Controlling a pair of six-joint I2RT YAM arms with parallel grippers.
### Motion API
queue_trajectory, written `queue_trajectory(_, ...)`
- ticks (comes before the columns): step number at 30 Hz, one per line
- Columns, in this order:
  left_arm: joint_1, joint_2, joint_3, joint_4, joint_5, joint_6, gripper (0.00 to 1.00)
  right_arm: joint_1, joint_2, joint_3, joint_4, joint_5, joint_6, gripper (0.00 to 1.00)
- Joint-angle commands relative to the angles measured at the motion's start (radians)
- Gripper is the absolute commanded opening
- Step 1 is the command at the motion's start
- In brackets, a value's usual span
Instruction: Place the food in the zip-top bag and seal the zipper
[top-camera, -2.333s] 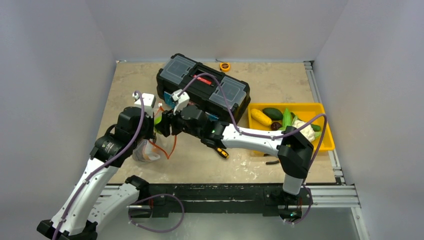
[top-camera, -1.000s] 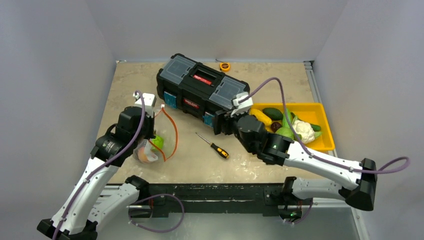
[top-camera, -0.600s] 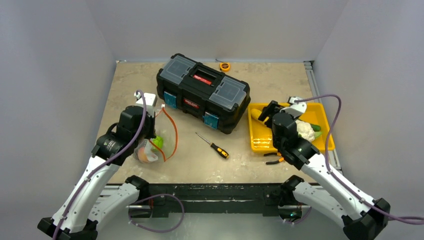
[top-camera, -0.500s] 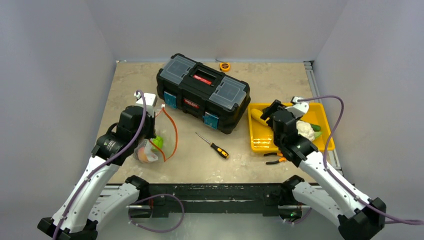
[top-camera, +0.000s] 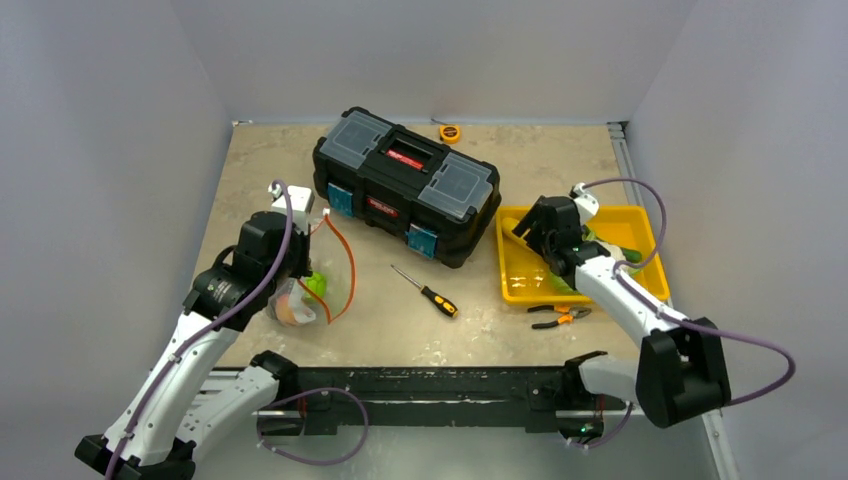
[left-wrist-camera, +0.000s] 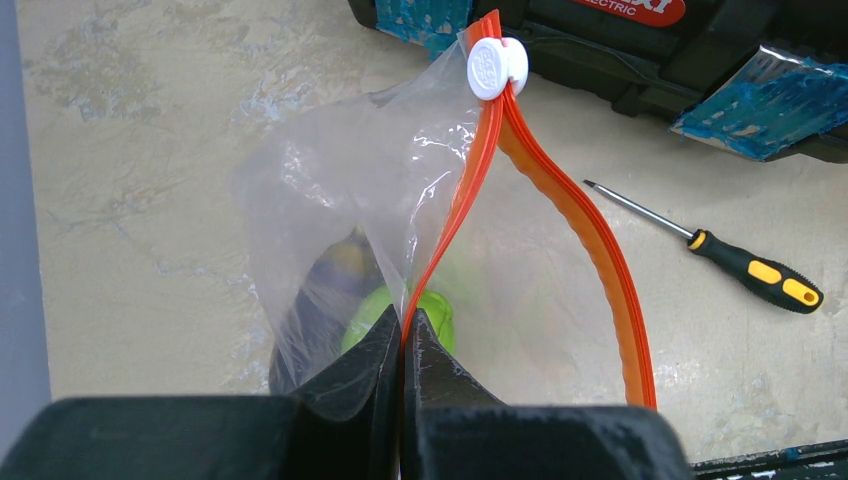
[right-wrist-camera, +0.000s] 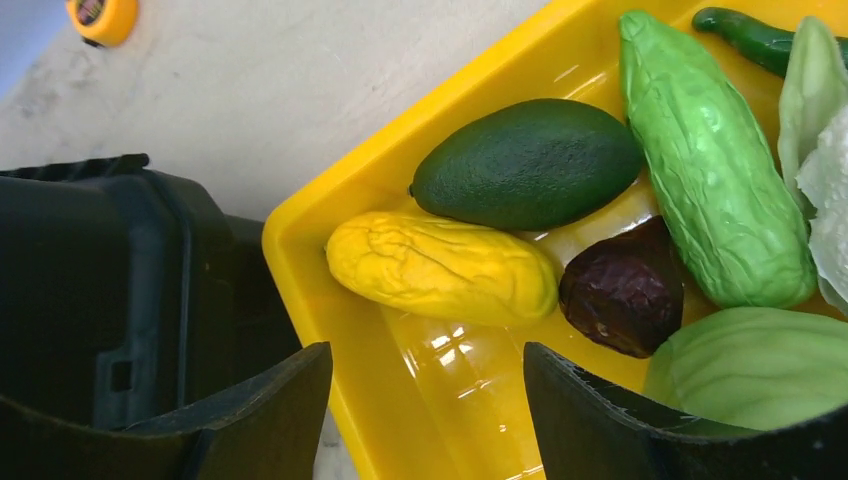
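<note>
Left gripper (left-wrist-camera: 405, 335) pinched tight on one lip of the zipper (left-wrist-camera: 578, 228), roughly mid-strip. Bag (left-wrist-camera: 320, 190) held up by that lip at the table's (top-camera: 300, 160) left side, mouth gaping, the other lip bowed out to the right. White slider (left-wrist-camera: 497, 68) sits at the far end, where the two lips meet. Inside the bag: a green piece (left-wrist-camera: 438, 312) and a purple eggplant (left-wrist-camera: 322, 300), both blurred by the plastic; the top view also shows something orange (top-camera: 288, 312) low in the bag. Right gripper (right-wrist-camera: 430, 400) over the tray's (right-wrist-camera: 300, 235) far-left corner, jaws wide, nothing between them, touching no food. Rest of the food in the tray: yellow piece (right-wrist-camera: 440, 268) nearest the gripper, avocado (right-wrist-camera: 528, 163) just behind it and touching, dark brown piece (right-wrist-camera: 625, 285) at the yellow one's right end, bumpy light-green gourd (right-wrist-camera: 715, 170) lying lengthwise to the right, cabbage (right-wrist-camera: 760, 370) at the near right, partly behind the right finger, thin dark-green pepper (right-wrist-camera: 750, 35) at the far edge. Pale leafy piece at the frame's right edge, too cropped to name. Toolbox (top-camera: 405, 185) closed, just left of the tray. Screwdriver (top-camera: 428, 292) on the table between bag and tray. Pliers (top-camera: 555, 315) just in front of the tray. Tape measure (top-camera: 450, 132) behind the toolbox.
</note>
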Motion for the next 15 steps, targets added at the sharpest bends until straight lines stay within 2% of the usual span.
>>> queue_trajectory(1, -0.003, -0.005, -0.001, 0.030, 0.003, -0.014, 0.00, -0.012, 0.077, 0.104, -0.006, 0.012, -0.054, 0.70)
queue_trajectory(7, -0.003, -0.005, 0.000, 0.031, 0.011, -0.013, 0.00, -0.056, 0.134, 0.088, 0.046, -0.126, -0.032, 0.71)
queue_trajectory(9, -0.004, -0.006, 0.000, 0.032, 0.011, -0.013, 0.00, -0.059, 0.131, 0.070, 0.079, -0.140, 0.004, 0.76)
queue_trajectory(11, -0.004, -0.004, 0.000, 0.031, 0.011, -0.013, 0.00, -0.064, 0.127, 0.051, 0.113, -0.154, 0.048, 0.87)
queue_trajectory(15, -0.004, -0.004, 0.000, 0.032, 0.012, -0.013, 0.00, -0.082, 0.141, 0.026, 0.144, -0.177, 0.160, 0.90)
